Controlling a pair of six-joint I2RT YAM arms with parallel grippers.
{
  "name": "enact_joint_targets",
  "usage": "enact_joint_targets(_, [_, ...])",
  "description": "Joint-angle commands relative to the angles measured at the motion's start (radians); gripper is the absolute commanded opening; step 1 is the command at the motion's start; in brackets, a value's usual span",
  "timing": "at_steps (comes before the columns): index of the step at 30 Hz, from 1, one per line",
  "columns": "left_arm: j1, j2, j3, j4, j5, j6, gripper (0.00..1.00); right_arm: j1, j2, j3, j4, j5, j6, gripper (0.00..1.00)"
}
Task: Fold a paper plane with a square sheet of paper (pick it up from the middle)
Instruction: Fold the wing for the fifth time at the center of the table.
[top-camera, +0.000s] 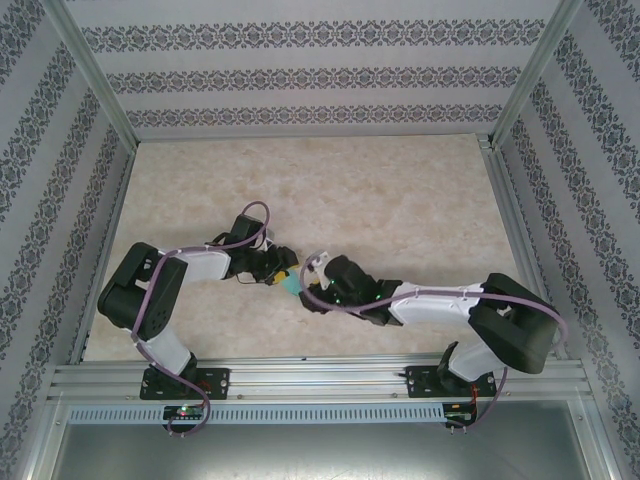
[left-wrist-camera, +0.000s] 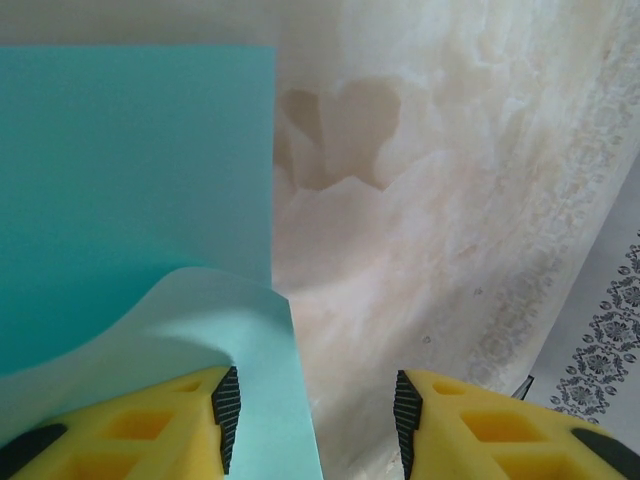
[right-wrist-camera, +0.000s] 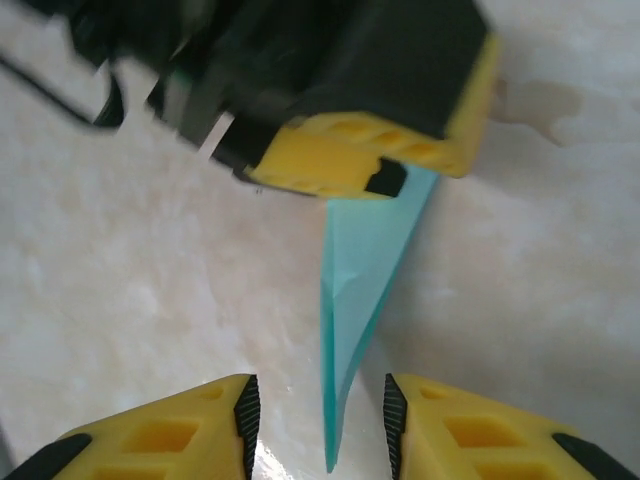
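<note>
Right fingers (right-wrist-camera: 165, 438) either side of paper plane (right-wrist-camera: 362, 268) tip

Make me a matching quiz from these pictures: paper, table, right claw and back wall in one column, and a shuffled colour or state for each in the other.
Things:
1 paper
2 table
3 right claw
4 back wall

Descriptions:
A pale and marbled
B grey patterned stripes
C turquoise
D open, one finger on either side of the paper's tip

Pairs: 1-C, 2-A, 3-D, 4-B
</note>
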Motion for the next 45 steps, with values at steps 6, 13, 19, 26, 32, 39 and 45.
enact_joint_targets(6, [0.013,-0.021,-0.049,0.004,-0.038,0.006,0.49,-0.141,0.169,0.115,-0.006,-0.367,0.447,0.38])
enact_joint_targets(13, [0.012,-0.014,-0.049,0.017,-0.036,0.000,0.50,-0.137,0.251,0.178,-0.026,-0.419,0.468,0.34])
enact_joint_targets(19, [0.013,-0.022,-0.053,0.018,-0.035,-0.003,0.50,-0.133,0.301,0.197,-0.052,-0.424,0.456,0.32])
enact_joint_targets(26, [0.013,-0.032,-0.053,0.016,-0.034,-0.003,0.51,-0.131,0.327,0.212,-0.042,-0.417,0.450,0.26])
enact_joint_targets(32, [0.013,-0.042,-0.052,0.010,-0.038,-0.004,0.51,-0.137,0.347,0.223,-0.045,-0.431,0.445,0.20])
enact_joint_targets(39, [0.014,-0.047,-0.054,-0.003,-0.039,0.002,0.51,-0.142,0.241,0.196,-0.105,-0.332,0.418,0.27])
enact_joint_targets(45, [0.012,-0.048,-0.054,0.000,-0.037,-0.001,0.51,-0.147,0.261,0.187,-0.087,-0.348,0.441,0.31])
